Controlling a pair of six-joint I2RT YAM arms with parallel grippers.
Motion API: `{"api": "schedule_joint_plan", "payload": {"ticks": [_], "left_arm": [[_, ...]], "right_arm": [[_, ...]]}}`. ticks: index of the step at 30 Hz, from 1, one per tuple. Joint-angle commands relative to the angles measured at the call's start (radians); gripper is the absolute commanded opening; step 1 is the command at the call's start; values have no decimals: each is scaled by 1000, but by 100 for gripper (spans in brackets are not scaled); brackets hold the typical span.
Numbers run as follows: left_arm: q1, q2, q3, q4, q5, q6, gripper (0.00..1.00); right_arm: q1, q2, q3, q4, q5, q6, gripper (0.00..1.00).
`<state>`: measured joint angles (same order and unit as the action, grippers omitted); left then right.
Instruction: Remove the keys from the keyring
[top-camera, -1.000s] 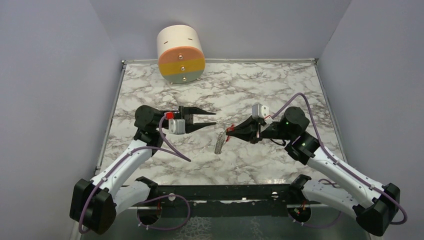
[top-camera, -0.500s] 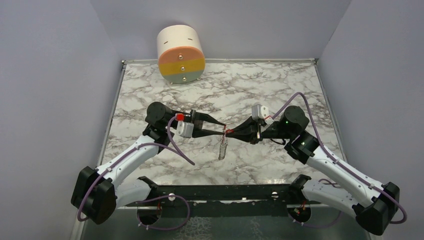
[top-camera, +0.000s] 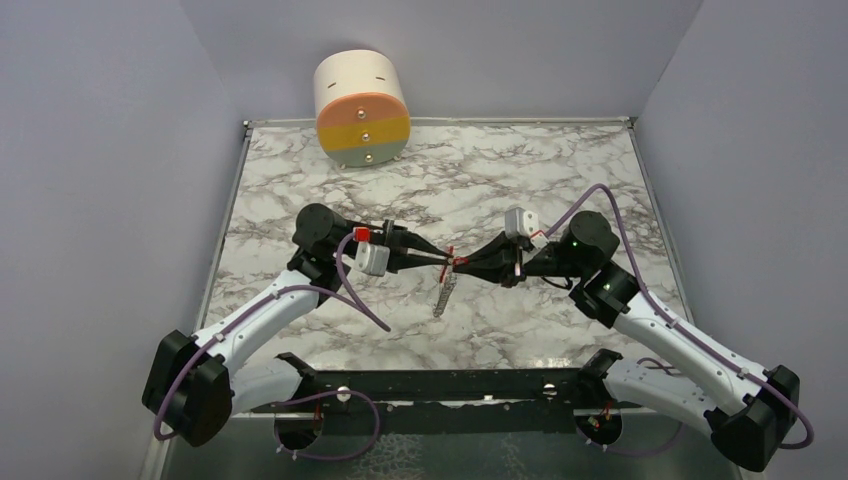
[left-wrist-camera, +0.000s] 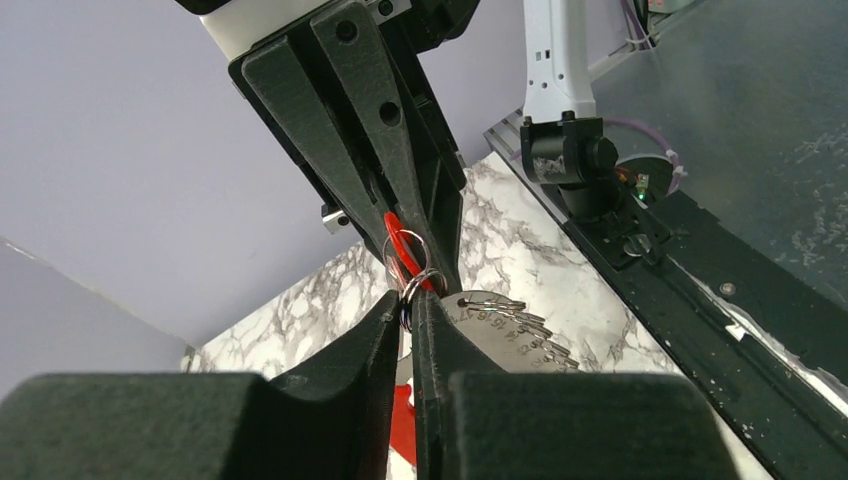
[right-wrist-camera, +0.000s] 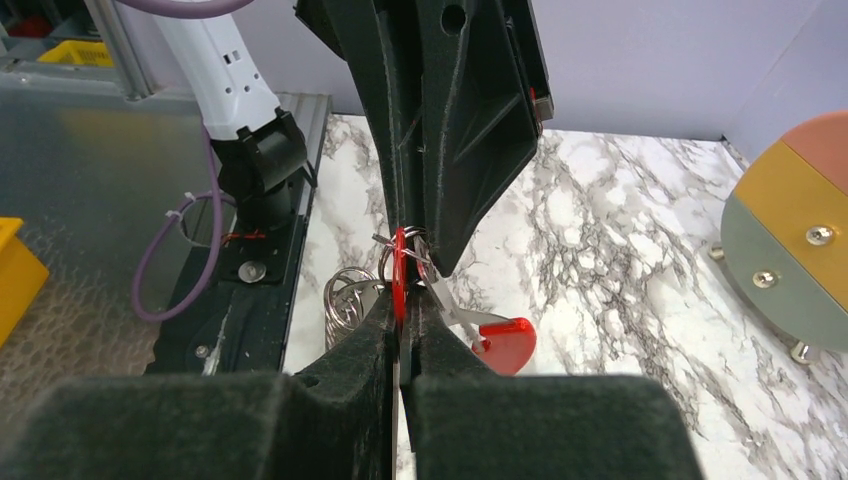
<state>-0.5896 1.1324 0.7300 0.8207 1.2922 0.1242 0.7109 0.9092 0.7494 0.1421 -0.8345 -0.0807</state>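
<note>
Left fingers (left-wrist-camera: 370, 350) are squeezed to a thin slit, nipping a small silver ring of the keyring (left-wrist-camera: 405, 262) right at their tips. Right fingers (right-wrist-camera: 370, 340) face them head-on, pressed tight on the keyring's red loop. The two pairs sit tip to tip, almost touching. The keys (top-camera: 442, 295) dangle below that meeting point, midway between the arms, a red tab (right-wrist-camera: 505, 345) hanging with them. Whether they brush the tabletop (top-camera: 560, 170), I can't tell.

Further out, a round drawer unit (top-camera: 362, 108) with pink, yellow and grey fronts stands at the back edge, a little left of the middle, well apart. The tabletop is white-grey marble, with lilac walls (top-camera: 100, 150) around it and a black rail (top-camera: 440, 385) along the near edge.
</note>
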Motion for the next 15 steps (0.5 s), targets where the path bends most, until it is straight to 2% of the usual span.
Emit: {"api": "schedule_joint_plan", "payload": {"ticks": [1, 3, 12, 15], "left_arm": [[-19, 6, 23, 13, -67, 18, 7], [-20, -2, 18, 13, -81, 22, 0], [-21, -41, -14, 13, -106, 37, 0], [-21, -63, -32, 13, -157, 39, 0]], "right_arm": [[7, -2, 25, 54, 13, 2, 1], [7, -1, 26, 56, 17, 1, 1], [7, 2, 21, 69, 44, 7, 1], [7, -12, 7, 81, 81, 10, 1]]}}
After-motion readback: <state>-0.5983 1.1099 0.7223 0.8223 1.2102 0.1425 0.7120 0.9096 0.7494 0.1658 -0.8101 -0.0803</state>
